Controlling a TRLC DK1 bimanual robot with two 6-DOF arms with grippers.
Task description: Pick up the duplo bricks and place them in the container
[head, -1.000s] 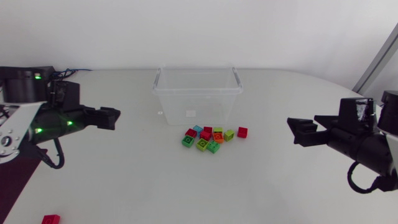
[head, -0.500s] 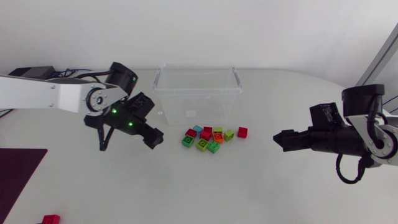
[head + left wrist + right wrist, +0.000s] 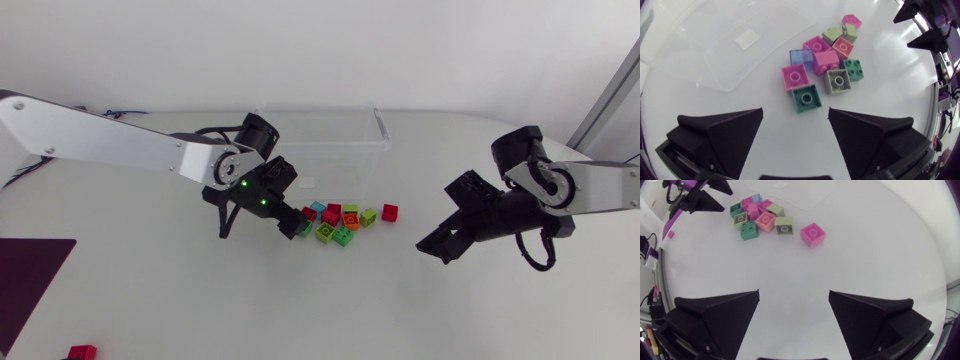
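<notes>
Several duplo bricks (image 3: 335, 222) in red, green, blue and orange lie clustered on the white table in front of the clear plastic container (image 3: 318, 150). A single red brick (image 3: 390, 212) lies just right of the cluster. My left gripper (image 3: 295, 226) hangs open at the cluster's left edge. In the left wrist view this gripper (image 3: 795, 135) has a green brick (image 3: 806, 97) just ahead of its gap, with nothing between the fingers. My right gripper (image 3: 432, 247) is open, right of and nearer than the lone red brick (image 3: 812, 233), empty (image 3: 794, 315).
Another red brick (image 3: 82, 351) lies far off at the table's front left, near a dark mat (image 3: 30, 270). The container (image 3: 730, 45) stands directly behind the cluster. The cluster and the lone red brick lie between the two grippers.
My left arm has swung from the left edge in to the brick cluster. The right arm has moved inward and angled its gripper down toward the table.
</notes>
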